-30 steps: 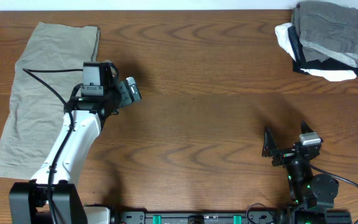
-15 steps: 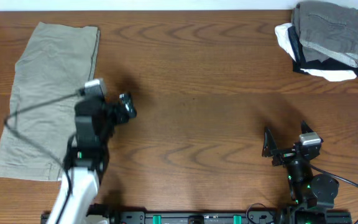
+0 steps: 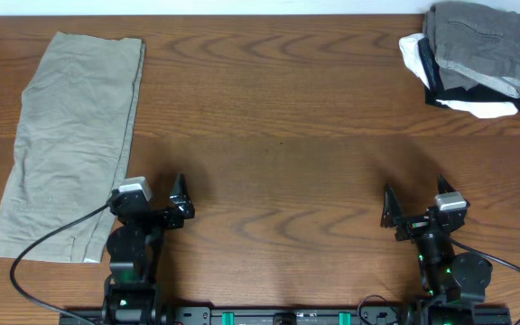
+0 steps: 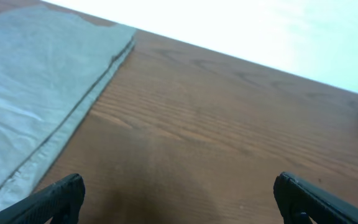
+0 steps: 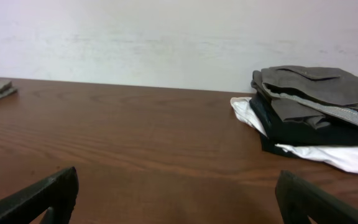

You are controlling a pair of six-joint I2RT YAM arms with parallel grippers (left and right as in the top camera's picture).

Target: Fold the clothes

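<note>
The medium-grey shorts point(image 3: 481, 41) lie bunched on top of a small pile at the table's far right corner, and show in the right wrist view point(image 5: 316, 84) too. My left gripper point(image 3: 156, 197) is open and empty low over the wood near the front edge, just right of the pale khaki garment; its fingers frame bare table in the left wrist view point(image 4: 178, 202). My right gripper point(image 3: 415, 203) is open and empty near the front right, far from the shorts, with bare wood between its fingers point(image 5: 176, 199).
A folded pale khaki garment point(image 3: 70, 135) lies flat along the left side, seen in the left wrist view point(image 4: 30, 112). Under the grey shorts lie a dark garment point(image 5: 291, 130) and a white one point(image 3: 481, 106). The wooden table point(image 3: 278, 135) ends at a white wall.
My left arm has pulled back from beside the khaki garment toward the front edge and now sits low, its gripper open and empty. The right arm has not moved.
</note>
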